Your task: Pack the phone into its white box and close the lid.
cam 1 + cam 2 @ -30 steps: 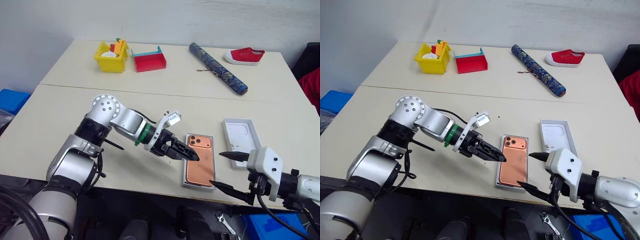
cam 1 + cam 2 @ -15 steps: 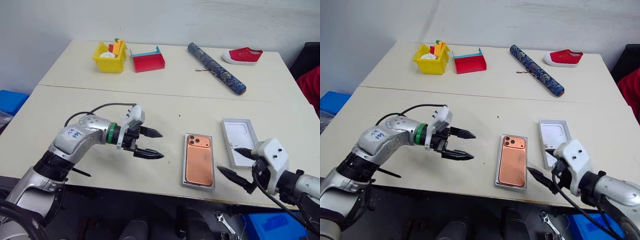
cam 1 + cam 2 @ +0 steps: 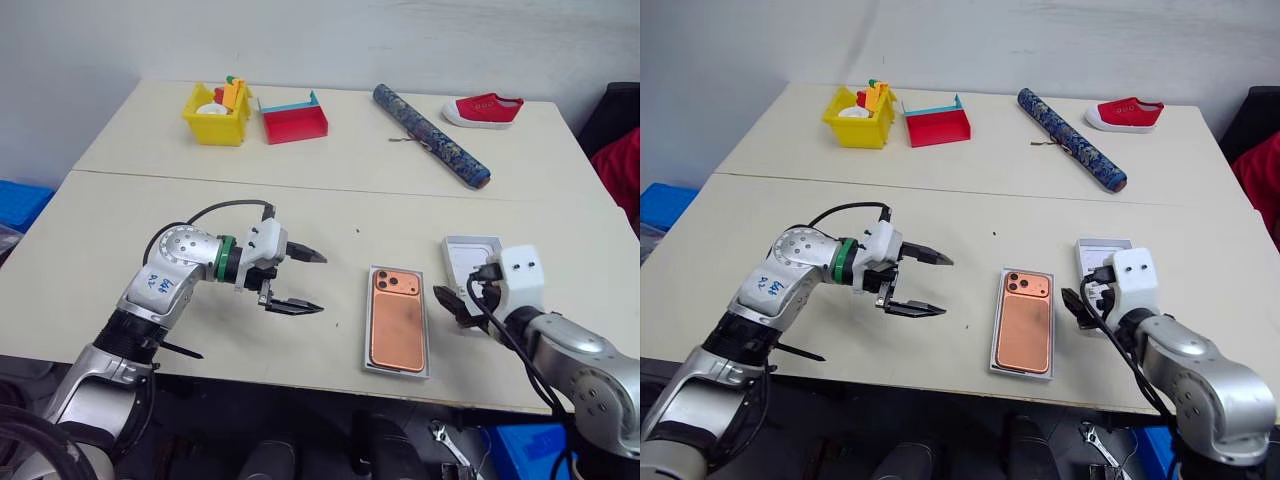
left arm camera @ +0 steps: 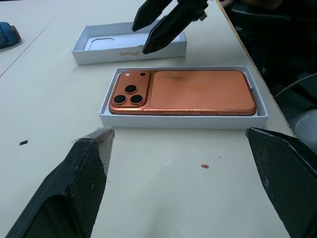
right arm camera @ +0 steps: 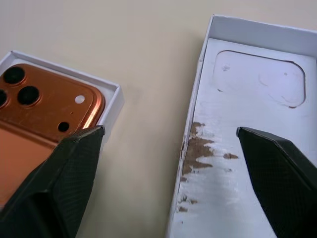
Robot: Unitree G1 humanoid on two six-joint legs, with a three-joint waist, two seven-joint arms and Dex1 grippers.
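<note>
Phone (image 3: 398,322) lies camera-side up inside the white box (image 4: 184,120) on the table (image 3: 300,170), near its front edge. Lid (image 5: 252,144) sits open-side up just right of the box, apart from it. Right hand (image 3: 452,304) hovers over the lid's near-left edge, fingers apart, empty. Left hand (image 3: 303,282) hangs left of the box, fingers wide apart, empty.

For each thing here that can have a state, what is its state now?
phone: lying camera side up inside the box
box: open, holding the phone
lid: off, lying inside up beside the box
left gripper: open, empty
right gripper: open, above the lid's near edge
</note>
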